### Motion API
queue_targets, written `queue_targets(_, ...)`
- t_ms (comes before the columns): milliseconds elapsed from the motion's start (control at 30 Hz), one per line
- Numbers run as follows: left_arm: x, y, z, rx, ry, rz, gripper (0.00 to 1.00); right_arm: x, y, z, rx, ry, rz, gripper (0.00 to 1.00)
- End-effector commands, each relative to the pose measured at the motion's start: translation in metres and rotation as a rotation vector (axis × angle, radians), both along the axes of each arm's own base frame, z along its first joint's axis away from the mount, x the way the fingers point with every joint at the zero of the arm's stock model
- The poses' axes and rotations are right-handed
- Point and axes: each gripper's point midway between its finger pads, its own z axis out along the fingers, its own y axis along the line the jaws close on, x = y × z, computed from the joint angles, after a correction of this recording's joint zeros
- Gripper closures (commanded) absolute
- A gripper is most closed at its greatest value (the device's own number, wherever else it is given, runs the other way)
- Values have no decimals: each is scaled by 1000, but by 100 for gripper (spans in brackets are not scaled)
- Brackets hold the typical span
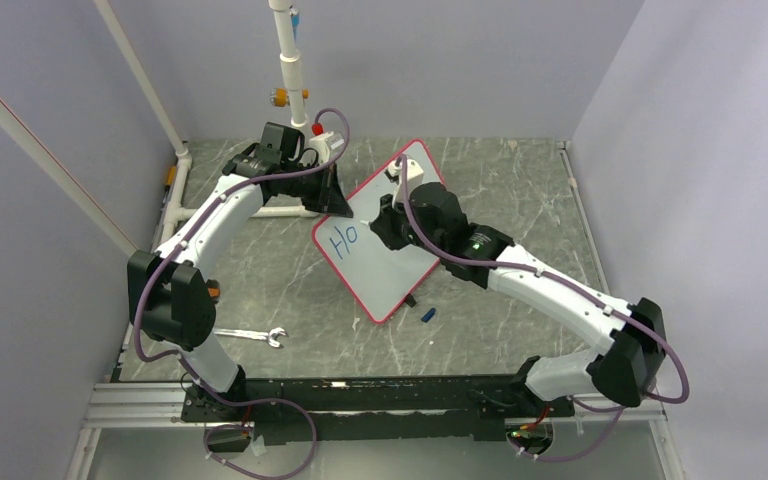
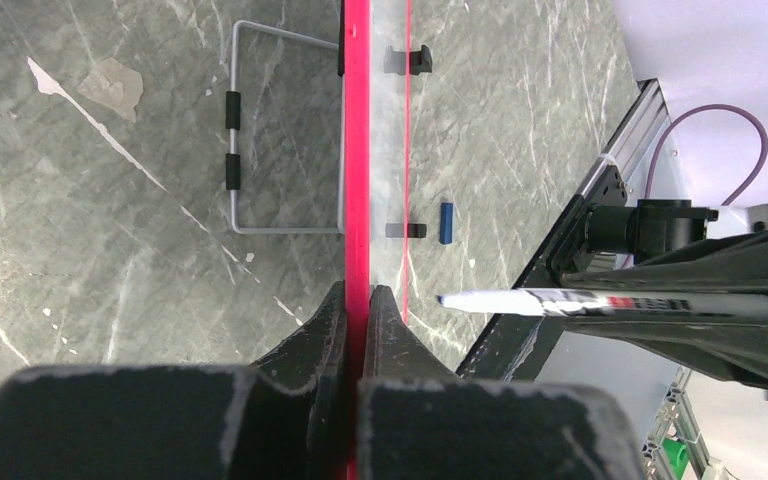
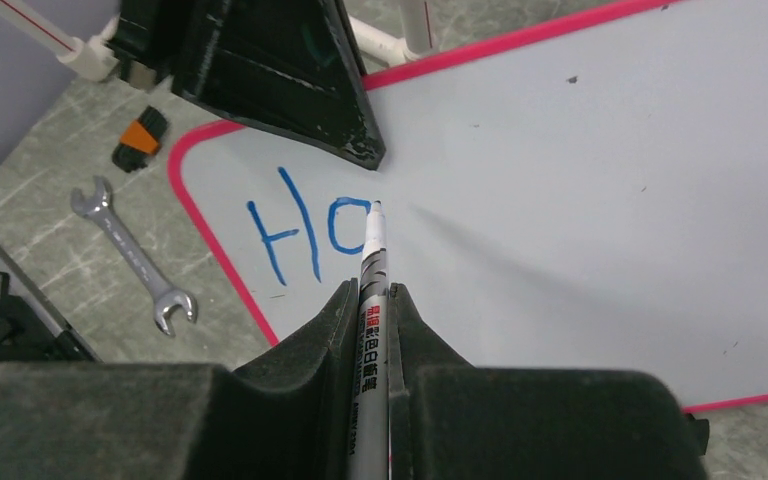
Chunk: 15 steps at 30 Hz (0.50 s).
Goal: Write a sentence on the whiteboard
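Grey marbled table [image 1: 260,290] carries a wrench [image 1: 250,335] at left. From above, the right wrist hides the marker [image 3: 373,250] and part of the whiteboard [image 1: 385,285], which sits askew mid-table. The left gripper [image 2: 357,295], its arm reaching far forward, pinches the board's red edge. The sentence [image 3: 305,235] reads "Ho" in blue. The right gripper [image 3: 368,290], elbow bent inward, clamps the marker, tip at the "o".
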Motion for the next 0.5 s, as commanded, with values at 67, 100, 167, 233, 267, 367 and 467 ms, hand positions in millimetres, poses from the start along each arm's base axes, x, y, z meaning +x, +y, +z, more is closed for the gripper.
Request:
queue_targets(67, 12, 9, 7, 68, -131, 17, 100, 14, 8, 10, 25, -10, -36, 100)
queue_targets(100, 12, 9, 7, 68, -129, 17, 100, 14, 9, 10, 26, -9, -36, 100)
queue_targets(167, 12, 9, 6, 67, -128, 15, 100, 15, 11, 10, 28, -7, -37, 100)
queue_targets(233, 12, 9, 7, 69, -132, 17, 100, 16, 12, 11, 30, -7, -37, 100)
queue_targets(267, 12, 9, 8, 70, -133, 16, 100, 17, 13, 11, 31, -7, -36, 100)
queue_targets(367, 12, 10, 8, 71, -136, 18, 100, 19, 14, 12, 32, -9, -40, 100)
queue_targets(467, 11, 10, 8, 72, -136, 17, 100, 21, 16, 15, 33, -14, -44, 100)
